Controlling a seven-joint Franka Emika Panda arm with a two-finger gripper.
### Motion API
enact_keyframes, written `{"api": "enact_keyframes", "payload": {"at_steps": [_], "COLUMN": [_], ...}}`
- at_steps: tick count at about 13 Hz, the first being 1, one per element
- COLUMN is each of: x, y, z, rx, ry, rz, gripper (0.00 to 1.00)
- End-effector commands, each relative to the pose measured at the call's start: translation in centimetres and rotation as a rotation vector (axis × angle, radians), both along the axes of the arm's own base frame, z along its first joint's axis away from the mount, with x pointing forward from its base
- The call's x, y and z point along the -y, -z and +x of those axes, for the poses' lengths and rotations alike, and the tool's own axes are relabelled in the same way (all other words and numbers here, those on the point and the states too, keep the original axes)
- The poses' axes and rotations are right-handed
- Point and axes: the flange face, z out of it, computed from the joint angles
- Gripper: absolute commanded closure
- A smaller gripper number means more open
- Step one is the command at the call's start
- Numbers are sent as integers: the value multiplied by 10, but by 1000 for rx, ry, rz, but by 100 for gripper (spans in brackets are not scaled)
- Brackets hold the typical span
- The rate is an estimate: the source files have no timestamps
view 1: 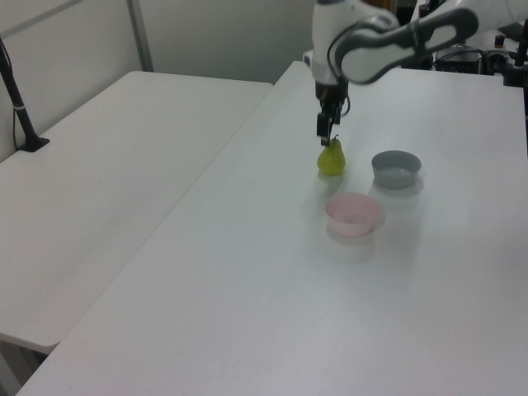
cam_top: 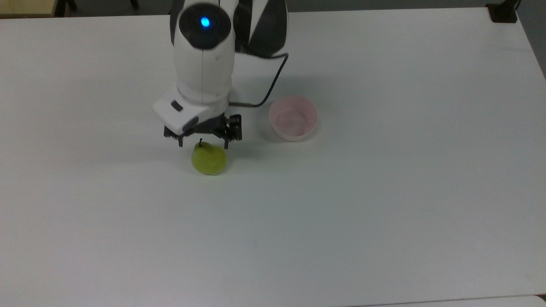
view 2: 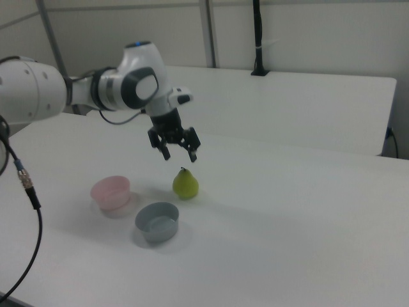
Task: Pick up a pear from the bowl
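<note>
The yellow-green pear (cam_top: 209, 158) stands upright on the white table, stem up, apart from the pink bowl (cam_top: 298, 136). My gripper (cam_top: 203, 143) hangs open just above the pear, one finger on each side of the stem, touching nothing. In the left view the pear (view 1: 331, 158) sits under the gripper (view 1: 325, 136), beyond the pink bowl (view 1: 352, 214). In the right view the gripper (view 2: 179, 156) hovers over the pear (view 2: 185, 183), to the right of the pink bowl (view 2: 110, 191). The pink bowl holds nothing.
A grey bowl (view 1: 396, 167) (view 2: 157, 221) stands near the pink one. A second white table (view 1: 107, 165) adjoins, with a black post (view 1: 16, 99) clamped at its edge. A cable (view 2: 25, 185) hangs at the right view's left.
</note>
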Motion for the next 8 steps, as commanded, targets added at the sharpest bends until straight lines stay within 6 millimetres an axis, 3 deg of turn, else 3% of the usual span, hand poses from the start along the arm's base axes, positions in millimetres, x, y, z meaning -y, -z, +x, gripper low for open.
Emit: {"api": "enact_keyframes", "payload": {"at_steps": [1,3,5,8], "x": [14,23,43,46], "y": [-92,-128,-152,-155], "z": [-52,-87,-112,-115], "rx": [-27,-83,-113,-116], "ry": [60,83,116,120], "rz": [43,65,78,78], "gripper": [0,0,0,0]}}
